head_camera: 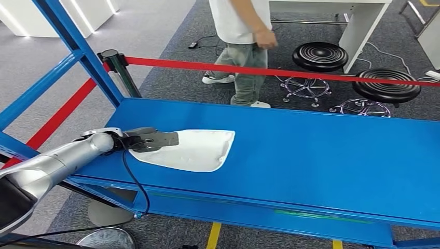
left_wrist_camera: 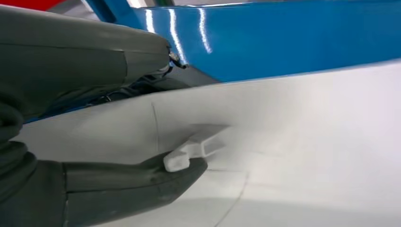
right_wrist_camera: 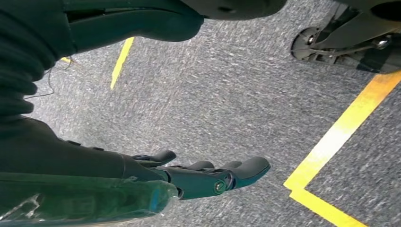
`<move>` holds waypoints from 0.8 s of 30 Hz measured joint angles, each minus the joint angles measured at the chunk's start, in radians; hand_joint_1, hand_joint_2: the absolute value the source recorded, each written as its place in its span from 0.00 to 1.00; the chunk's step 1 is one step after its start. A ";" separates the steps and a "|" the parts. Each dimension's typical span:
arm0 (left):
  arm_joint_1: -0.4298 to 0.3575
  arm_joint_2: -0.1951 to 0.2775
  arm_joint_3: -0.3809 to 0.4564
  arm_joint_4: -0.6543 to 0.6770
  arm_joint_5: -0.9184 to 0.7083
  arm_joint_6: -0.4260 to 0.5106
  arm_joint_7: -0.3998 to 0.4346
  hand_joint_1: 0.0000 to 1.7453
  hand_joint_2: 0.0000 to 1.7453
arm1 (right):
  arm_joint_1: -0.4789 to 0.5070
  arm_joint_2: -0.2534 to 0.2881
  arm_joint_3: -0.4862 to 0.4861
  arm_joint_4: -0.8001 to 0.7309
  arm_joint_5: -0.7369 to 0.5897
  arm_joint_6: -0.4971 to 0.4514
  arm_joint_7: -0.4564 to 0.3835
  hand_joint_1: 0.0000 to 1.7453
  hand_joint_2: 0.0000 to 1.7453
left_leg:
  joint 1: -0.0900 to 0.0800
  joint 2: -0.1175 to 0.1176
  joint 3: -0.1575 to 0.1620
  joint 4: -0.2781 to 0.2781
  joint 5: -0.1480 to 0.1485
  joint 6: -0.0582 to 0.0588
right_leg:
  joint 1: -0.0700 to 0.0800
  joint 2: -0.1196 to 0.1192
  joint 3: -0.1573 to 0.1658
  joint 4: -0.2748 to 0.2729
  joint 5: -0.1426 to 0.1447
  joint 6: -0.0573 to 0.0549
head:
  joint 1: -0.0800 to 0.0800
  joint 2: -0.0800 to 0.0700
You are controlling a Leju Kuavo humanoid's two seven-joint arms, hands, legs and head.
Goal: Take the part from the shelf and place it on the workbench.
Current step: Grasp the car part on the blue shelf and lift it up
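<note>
Your left hand [head_camera: 150,140] reaches in over the left end of the blue shelf [head_camera: 321,155] and grips the white part [head_camera: 194,150] at its near left edge. In the left wrist view you can see the grip closely: the thick grey thumb [left_wrist_camera: 137,182] lies against one face of the part [left_wrist_camera: 293,142], touching a small white tab [left_wrist_camera: 189,153] that juts from it, and the darker fingers [left_wrist_camera: 94,52] run along the other side, so the panel's edge sits between them. The part itself lies flat on the shelf (a broad, shallow, curved white shell, wider at the end away from your hand), well in from the shelf's front edge.

Your right hand [right_wrist_camera: 208,177] hangs over grey carpet [right_wrist_camera: 213,94] crossed by yellow floor tape [right_wrist_camera: 331,146]. Its fingers are stretched out and apart, with nothing in them.

Beyond the shelf a red barrier belt [head_camera: 280,72] runs from a dark post [head_camera: 117,65] across the view. Behind it a person [head_camera: 241,46] in a white shirt and grey trousers stands on the carpet, near two black round stools [head_camera: 321,57] and a white table leg [head_camera: 358,36]. A black cable [head_camera: 136,181] hangs from your left wrist down past the shelf's front rail.
</note>
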 joint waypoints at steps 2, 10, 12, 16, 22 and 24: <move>0.026 -0.013 -0.005 0.015 -0.015 0.037 -0.011 1.00 1.00 | 0.001 0.000 -0.001 0.000 0.011 -0.004 0.001 0.00 1.00 | 0.001 0.001 -0.043 0.094 -0.029 -0.005 | 0.000 -0.001 0.000 -0.002 0.004 -0.018 | -0.002 0.000; 0.024 -0.036 -0.006 0.024 -0.027 0.056 -0.013 1.00 1.00 | 0.000 0.001 -0.001 0.000 0.027 -0.010 0.003 0.00 1.00 | -0.004 0.001 0.051 -0.094 0.035 0.025 | 0.002 0.000 -0.002 -0.005 0.000 0.017 | 0.000 0.000; 0.024 -0.042 -0.006 0.026 -0.028 0.064 -0.013 1.00 1.00 | 0.001 0.001 -0.001 0.000 0.029 -0.011 0.003 0.00 1.00 | 0.000 0.002 0.054 -0.100 0.039 0.035 | 0.002 -0.002 -0.036 0.065 -0.042 0.024 | 0.003 0.000; 0.039 -0.066 0.008 0.033 -0.034 0.146 -0.035 1.00 1.00 | 0.005 0.001 -0.001 0.000 0.026 -0.011 0.005 0.00 1.00 | -0.003 0.002 0.051 -0.099 0.040 0.040 | 0.002 -0.003 -0.124 0.258 -0.117 0.030 | 0.006 0.000; 0.084 -0.146 0.116 0.029 -0.025 0.327 -0.136 1.00 1.00 | 0.001 0.002 -0.011 0.000 0.014 -0.012 0.003 0.00 1.00 | -0.008 -0.008 0.042 -0.091 0.045 0.019 | 0.002 -0.002 0.016 -0.009 -0.009 0.021 | 0.003 0.000; 0.090 -0.164 0.160 0.015 -0.031 0.346 -0.150 1.00 1.00 | 0.002 0.003 -0.015 0.000 0.012 -0.012 0.002 0.00 1.00 | -0.006 -0.007 0.040 -0.093 0.048 0.009 | 0.003 0.000 0.014 -0.010 -0.003 0.008 | 0.002 0.000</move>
